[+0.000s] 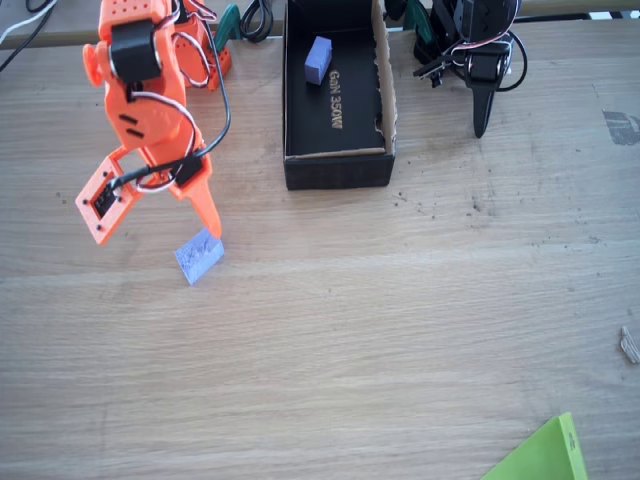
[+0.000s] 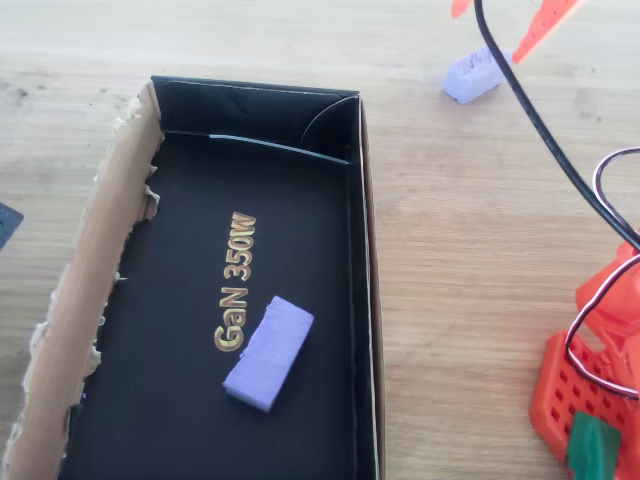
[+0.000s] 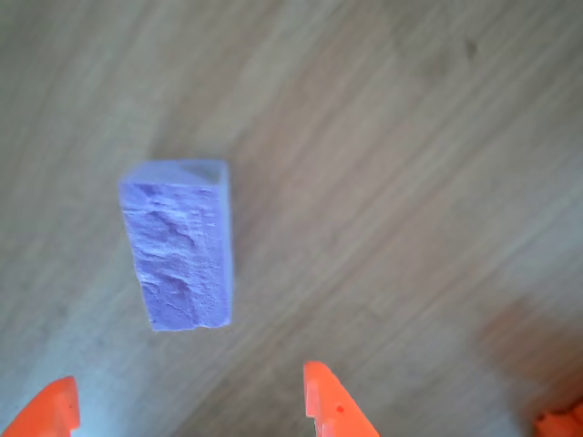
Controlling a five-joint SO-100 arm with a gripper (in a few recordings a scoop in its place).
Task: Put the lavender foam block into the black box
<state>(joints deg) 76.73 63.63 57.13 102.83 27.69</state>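
Observation:
The lavender foam block lies on the wooden table, left of and nearer than the black box. Its rough, whitish-mottled face shows in the wrist view. My orange gripper hovers just over it, open, with one fingertip close to the block's far edge. In the wrist view the gripper has nothing between its two orange tips, and the block sits ahead of the gap. The overhead view shows the block under the gripper, to the left of the box.
A smoother periwinkle block lies inside the box beside the gold lettering. A green sheet pokes in at the near right corner, and a small scrap lies at the right edge. The arm's orange base stands left of the box.

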